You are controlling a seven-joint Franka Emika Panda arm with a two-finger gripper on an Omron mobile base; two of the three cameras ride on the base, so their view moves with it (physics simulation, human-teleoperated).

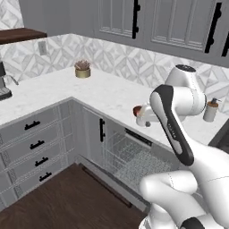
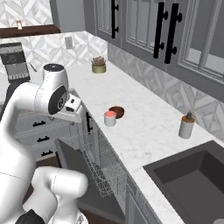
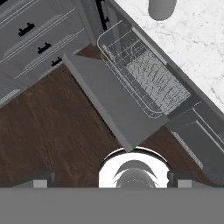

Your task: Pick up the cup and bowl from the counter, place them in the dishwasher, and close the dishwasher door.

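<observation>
The cup (image 2: pixel 110 118), grey-white outside and salmon-red inside, stands on the marble counter (image 2: pixel 144 131) near its front edge. The dark brown bowl (image 2: pixel 117 112) sits right behind it, close or touching. Below them the dishwasher is open: its door (image 3: pixel 109 105) lies flat and the wire rack (image 3: pixel 144 74) is pulled out over it. My gripper (image 3: pixel 111 181) hangs over the outer edge of the door, pointing down, open, with nothing between its fingers. In the right base view the hand (image 2: pixel 72 106) is left of the cup, off the counter. The cup's grey side (image 3: pixel 162 8) shows at the hand view's top edge.
A soap dispenser (image 2: pixel 187 126) stands by the dark sink (image 2: pixel 192 175). A potted plant (image 2: pixel 99 64) sits at the back of the counter and a coffee machine (image 2: pixel 15 61) on the left run. Grey drawers with black handles (image 1: pixel 36 147) flank the dishwasher. The floor (image 3: pixel 52 131) is dark wood.
</observation>
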